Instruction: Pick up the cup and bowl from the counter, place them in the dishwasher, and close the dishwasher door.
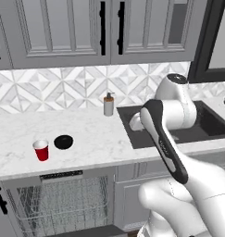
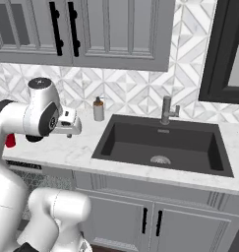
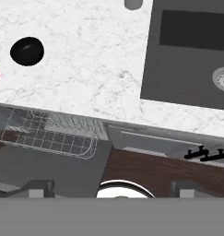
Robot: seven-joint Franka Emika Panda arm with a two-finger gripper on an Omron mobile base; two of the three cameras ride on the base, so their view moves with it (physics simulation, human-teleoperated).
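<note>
The white counter (image 1: pixel 95 134) carries the red cup (image 1: pixel 41 150) just beside the black bowl (image 1: pixel 63 141), left of the dark sink (image 2: pixel 163 142). Below, the dishwasher (image 1: pixel 63 203) stands open. The gripper (image 3: pixel 113 186) hovers high, touching nothing; its opening I cannot tell.

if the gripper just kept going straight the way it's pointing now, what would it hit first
Probably the cabinet front or the open dishwasher: the gripper looks down just in front of the counter. Depth is unclear; it could clip the front edge.
</note>
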